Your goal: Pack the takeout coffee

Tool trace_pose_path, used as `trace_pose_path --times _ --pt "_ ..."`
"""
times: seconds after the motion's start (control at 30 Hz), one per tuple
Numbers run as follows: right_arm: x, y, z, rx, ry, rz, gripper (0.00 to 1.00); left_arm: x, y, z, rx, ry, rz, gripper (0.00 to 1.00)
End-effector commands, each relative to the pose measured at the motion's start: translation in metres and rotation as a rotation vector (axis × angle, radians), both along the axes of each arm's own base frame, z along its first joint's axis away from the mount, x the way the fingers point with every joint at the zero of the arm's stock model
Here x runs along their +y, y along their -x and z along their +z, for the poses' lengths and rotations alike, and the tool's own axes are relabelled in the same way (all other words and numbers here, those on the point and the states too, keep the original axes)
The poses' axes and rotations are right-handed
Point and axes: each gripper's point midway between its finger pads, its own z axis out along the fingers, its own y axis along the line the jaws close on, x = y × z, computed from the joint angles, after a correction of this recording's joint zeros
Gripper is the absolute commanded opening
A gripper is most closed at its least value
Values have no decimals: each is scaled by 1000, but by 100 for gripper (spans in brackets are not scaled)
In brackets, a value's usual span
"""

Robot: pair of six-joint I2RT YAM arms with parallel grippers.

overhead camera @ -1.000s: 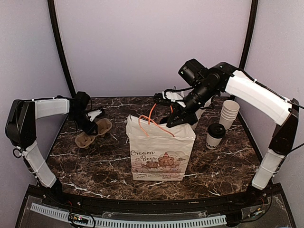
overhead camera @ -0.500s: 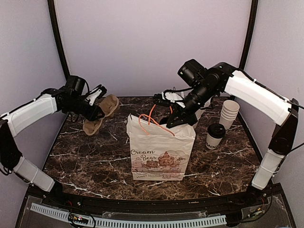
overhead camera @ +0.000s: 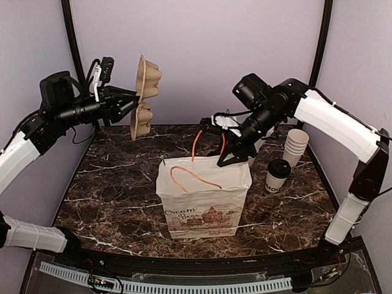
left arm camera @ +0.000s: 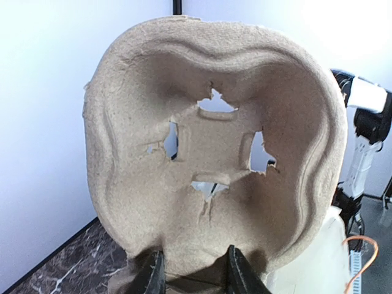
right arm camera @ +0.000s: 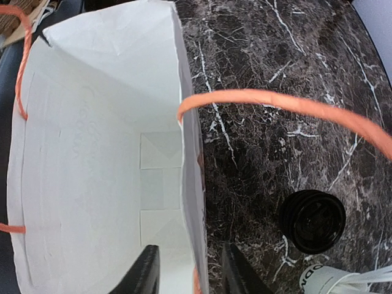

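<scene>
The takeout coffee [overhead camera: 277, 174], a white cup with a black dome lid, stands on the marble right of the white paper bag [overhead camera: 202, 199]; its lid also shows in the right wrist view [right arm camera: 312, 220]. My right gripper [overhead camera: 229, 160] is at the bag's back right rim. Its jaws stand apart astride the bag's wall [right arm camera: 191, 202], with a gap on each side. The bag's inside [right arm camera: 92, 153] is bare. My left gripper [overhead camera: 125, 101] is raised high at the back left, shut on the middle of a brown pulp cup carrier [overhead camera: 145, 95] [left arm camera: 214, 153], held on edge.
A stack of lidless white cups [overhead camera: 296, 146] stands behind the coffee at the right. The bag's orange handles [overhead camera: 195, 176] loop over its mouth, and one crosses the right wrist view [right arm camera: 288, 107]. Purple walls close in the back and sides.
My left arm has lifted the carrier off the table's back left to well above it, turning it on edge. The bag's mouth has spread wider and sits lower. The coffee has not moved.
</scene>
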Motion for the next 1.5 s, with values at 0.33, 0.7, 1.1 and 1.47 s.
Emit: trace_pose_path --times 0.33,0.7,1.1,1.47 --pt "-18 9 75 -94 -148 -29 63 -71 73 60 -82 187 -394 29" --pt "-99 -14 108 -168 -255 -174 67 -103 117 25 22 98 -525 28" --pt "-92 -22 77 -57 -232 -177 67 -113 116 -5 99 82 -544 26" --pt "-87 -19 64 -5 -230 -150 68 -136 108 -36 215 32 -579 25"
